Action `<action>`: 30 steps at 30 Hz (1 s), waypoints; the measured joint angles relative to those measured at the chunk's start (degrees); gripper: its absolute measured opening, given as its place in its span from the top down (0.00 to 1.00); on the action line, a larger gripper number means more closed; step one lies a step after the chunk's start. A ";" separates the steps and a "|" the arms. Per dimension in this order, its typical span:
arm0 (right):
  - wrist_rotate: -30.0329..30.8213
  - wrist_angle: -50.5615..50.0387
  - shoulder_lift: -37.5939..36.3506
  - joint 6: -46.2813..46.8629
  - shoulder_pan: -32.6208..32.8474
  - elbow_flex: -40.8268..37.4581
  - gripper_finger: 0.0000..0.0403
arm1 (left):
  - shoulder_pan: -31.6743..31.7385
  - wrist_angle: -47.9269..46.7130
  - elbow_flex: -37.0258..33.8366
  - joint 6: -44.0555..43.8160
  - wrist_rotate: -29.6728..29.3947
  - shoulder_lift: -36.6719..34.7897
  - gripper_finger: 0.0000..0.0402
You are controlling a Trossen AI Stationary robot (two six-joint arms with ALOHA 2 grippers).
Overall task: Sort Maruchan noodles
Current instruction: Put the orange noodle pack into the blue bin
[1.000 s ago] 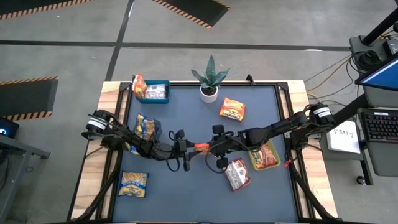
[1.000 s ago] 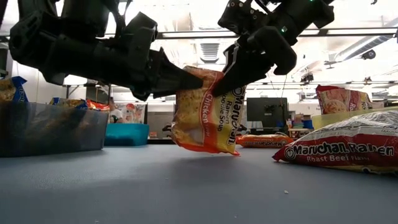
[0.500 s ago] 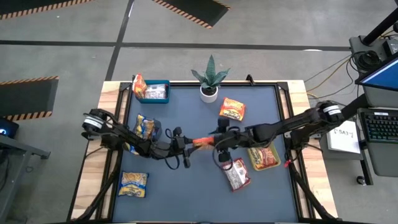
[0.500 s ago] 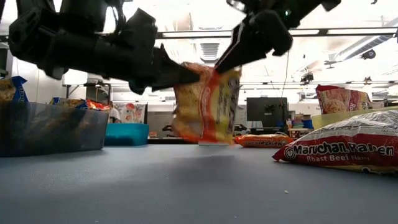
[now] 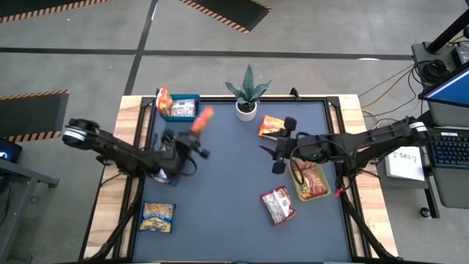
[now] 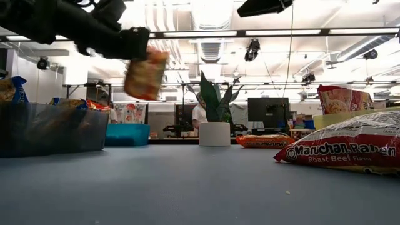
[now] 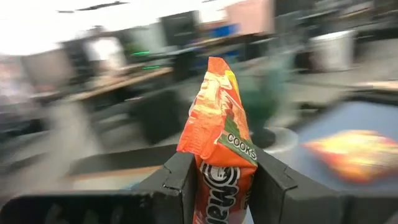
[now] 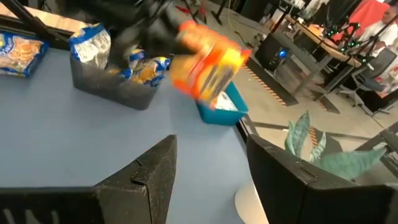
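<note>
One orange packet is clamped by the left gripper.
Slippage is risked in transit; the right gripper is held open, empty.

In the low view, the orange packet held in the air is smearing into a blur, and its print is not reading. The left arm carrying it is blurring too, running off the top edge. The right arm is showing only as a dark tip at the top edge. In the left wrist view, the room behind is streaking, and the packet's lower end is hiding between the left gripper. A Roast Beef packet is being cut off at the right edge.
</note>
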 joint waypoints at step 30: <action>0.03 6.01 6.26 0.44 -0.13 -3.43 0.55 | 42.49 -1.64 -8.40 -21.01 8.54 3.10 0.78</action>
